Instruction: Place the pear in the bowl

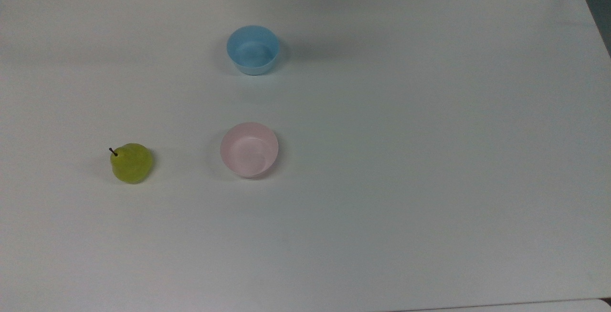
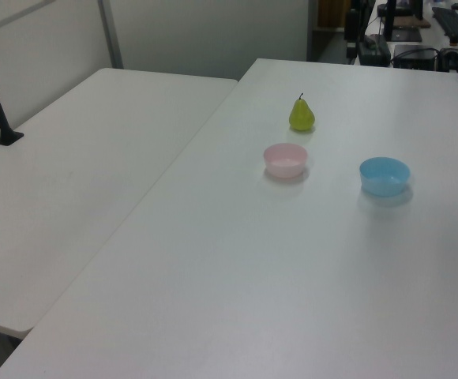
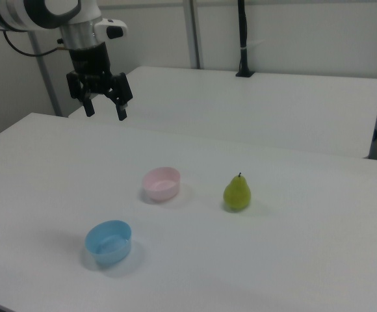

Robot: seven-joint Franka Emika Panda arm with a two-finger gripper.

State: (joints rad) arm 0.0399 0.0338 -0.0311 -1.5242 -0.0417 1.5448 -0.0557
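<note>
Item: small rounded yellow-green pear [image 1: 131, 163] with a short dark stem. Stands upright on the white tabletop [image 1: 429, 159], well apart from the end effector; in the top view, to the left of the small round pale pink plastic bowl [image 1: 249, 149], with bare surface between them. Handling, judged: probably light and rigid, with smooth, curved skin that may slip; best taken across the wide lower belly, not by the stem or narrow neck.

Item: small round light blue plastic bowl [image 1: 253, 49]. Empty; not the target.

Item: end effector [image 3: 103, 108]. Raised above the tabletop's far edge in the right view, pointing down, fingers spread apart, holding nothing.
</note>
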